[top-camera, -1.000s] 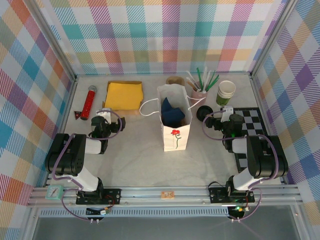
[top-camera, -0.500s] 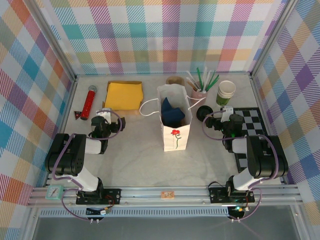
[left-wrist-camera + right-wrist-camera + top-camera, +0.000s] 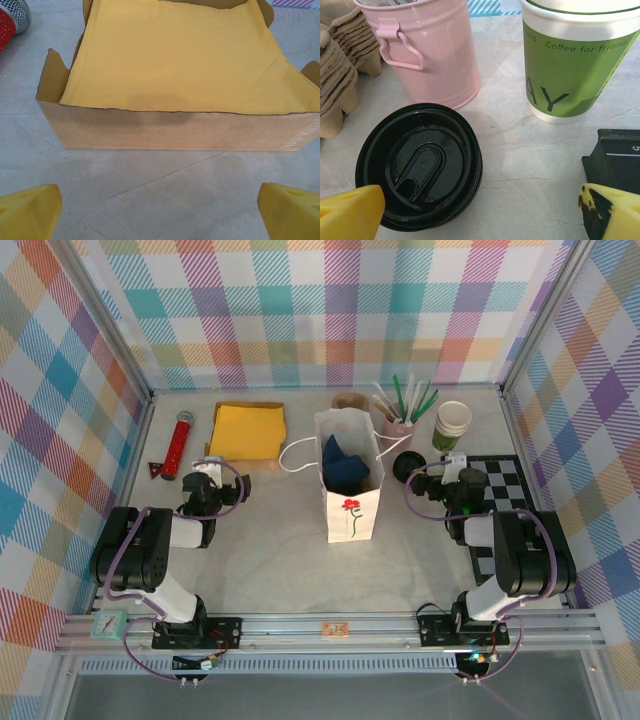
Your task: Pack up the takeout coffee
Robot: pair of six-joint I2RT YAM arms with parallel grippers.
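Observation:
The takeout coffee cups are in view. A white paper bag (image 3: 352, 502) with a red flower print stands open mid-table, with something dark blue (image 3: 345, 465) inside. My left gripper (image 3: 212, 472) (image 3: 160, 215) is open over bare table, just short of a cardboard tray of yellow padded envelopes. My right gripper (image 3: 445, 470) (image 3: 480, 212) is open too, low over the table. Loose black lids (image 3: 420, 165) (image 3: 406, 466) lie in front of its left finger. A lidless green-and-cream cup stack (image 3: 570, 65) (image 3: 452, 425) stands ahead on its right.
A pink bucket (image 3: 430, 50) (image 3: 397, 425) of straws and stirrers stands behind the lids, brown pulp cup carriers to its left. A black checkered board (image 3: 500, 485) (image 3: 615, 155) lies at the right. A red glitter tube (image 3: 180, 440) lies far left.

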